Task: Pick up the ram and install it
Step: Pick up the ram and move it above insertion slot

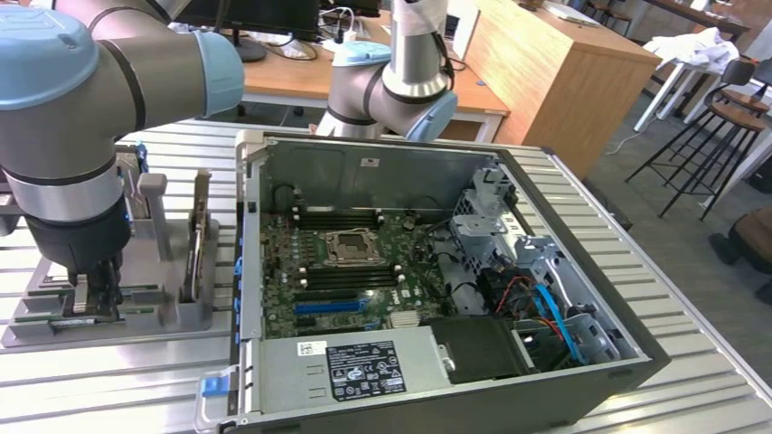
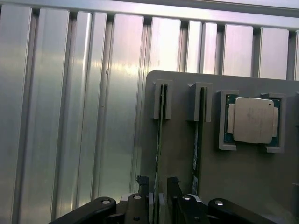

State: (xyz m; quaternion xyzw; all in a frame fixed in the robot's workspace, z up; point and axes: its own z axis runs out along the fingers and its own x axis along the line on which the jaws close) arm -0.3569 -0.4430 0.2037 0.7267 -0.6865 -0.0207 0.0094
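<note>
At nine o'clock from the open computer case [image 1: 362, 176] in the exterior view, the claw [image 2: 158, 193] hangs released astride the ram [image 2: 160, 135], upright in its grey holder [image 2: 182, 158] on the surface [image 2: 70, 116]. Pickup is in hand; a clean grasp likely calls for squared fingers.

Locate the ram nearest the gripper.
The ram stands on edge in the gray holder at the exterior view's left, straddled by the gripper, beside its twin stick.

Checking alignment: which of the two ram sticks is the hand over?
The ram stick farther from the processor; the hand straddles it, not its twin.
</note>
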